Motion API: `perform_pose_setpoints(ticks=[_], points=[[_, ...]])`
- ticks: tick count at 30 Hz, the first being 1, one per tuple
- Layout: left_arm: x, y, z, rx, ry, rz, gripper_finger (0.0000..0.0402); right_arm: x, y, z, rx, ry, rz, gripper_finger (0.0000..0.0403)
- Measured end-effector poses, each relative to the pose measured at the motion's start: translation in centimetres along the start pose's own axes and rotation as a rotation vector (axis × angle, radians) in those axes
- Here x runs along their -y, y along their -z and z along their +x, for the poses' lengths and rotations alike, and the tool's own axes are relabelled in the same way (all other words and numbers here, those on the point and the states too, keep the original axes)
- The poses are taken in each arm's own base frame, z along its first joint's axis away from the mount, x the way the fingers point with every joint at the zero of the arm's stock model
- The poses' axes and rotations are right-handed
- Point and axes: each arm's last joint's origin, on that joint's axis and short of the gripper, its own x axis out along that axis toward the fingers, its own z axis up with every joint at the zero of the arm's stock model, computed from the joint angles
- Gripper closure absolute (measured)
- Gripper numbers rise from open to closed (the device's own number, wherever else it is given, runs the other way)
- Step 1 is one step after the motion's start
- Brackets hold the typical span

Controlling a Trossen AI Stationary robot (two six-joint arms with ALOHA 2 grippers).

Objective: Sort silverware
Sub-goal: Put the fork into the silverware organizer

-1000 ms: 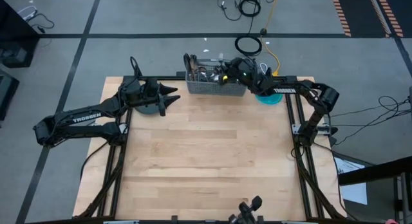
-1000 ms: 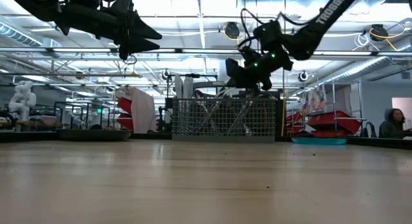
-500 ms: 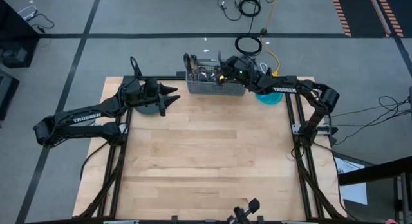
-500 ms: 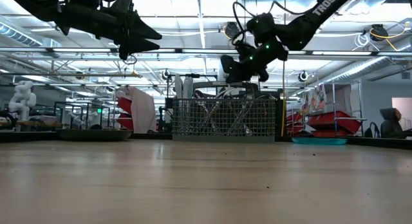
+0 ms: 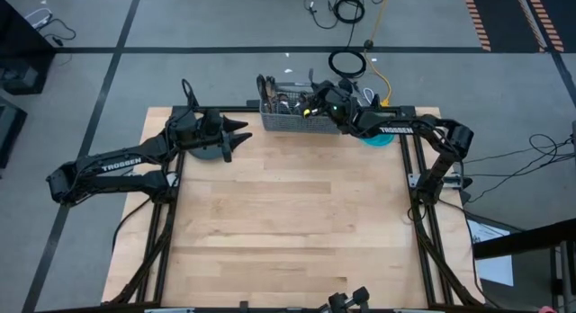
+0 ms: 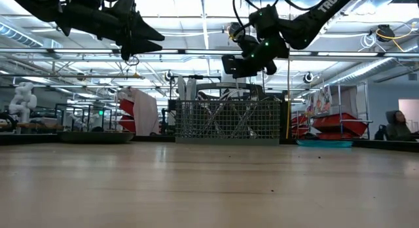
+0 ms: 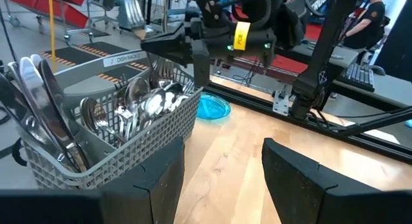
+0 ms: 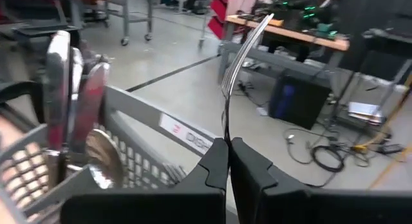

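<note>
right tool point(image 8: 226, 161) pinches a fork point(image 8: 241, 63) above the caddy point(image 8: 138, 137).

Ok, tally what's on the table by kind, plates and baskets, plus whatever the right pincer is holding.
Plates: 2, the dark plate and the blue plate.
Wire baskets: 1, its cutlery too crowded to count.
Forks held in the right pincer: 1.
Total: 4.

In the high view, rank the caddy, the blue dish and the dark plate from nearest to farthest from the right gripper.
1. Wire-mesh caddy, directly beneath the right gripper.
2. Blue dish, at the table's right back edge.
3. Dark plate, far left, under the left gripper.
</note>
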Motion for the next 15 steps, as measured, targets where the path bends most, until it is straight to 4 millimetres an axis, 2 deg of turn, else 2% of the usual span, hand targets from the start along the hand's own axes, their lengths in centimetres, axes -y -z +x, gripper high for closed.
perform_pose_setpoints(ticks=[9, 15], points=[[0.0, 0.0, 0.0, 0.001, -0.005, 0.000, 0.0194, 0.3, 3.1, -1.2, 0.076, 0.009, 0.121, 0.0403], [0.0, 0.0, 0.0, 0.001, -0.005, 0.000, 0.0194, 0.1, 4.9, -2.1, 0.049, -0.016, 0.188, 0.0397]])
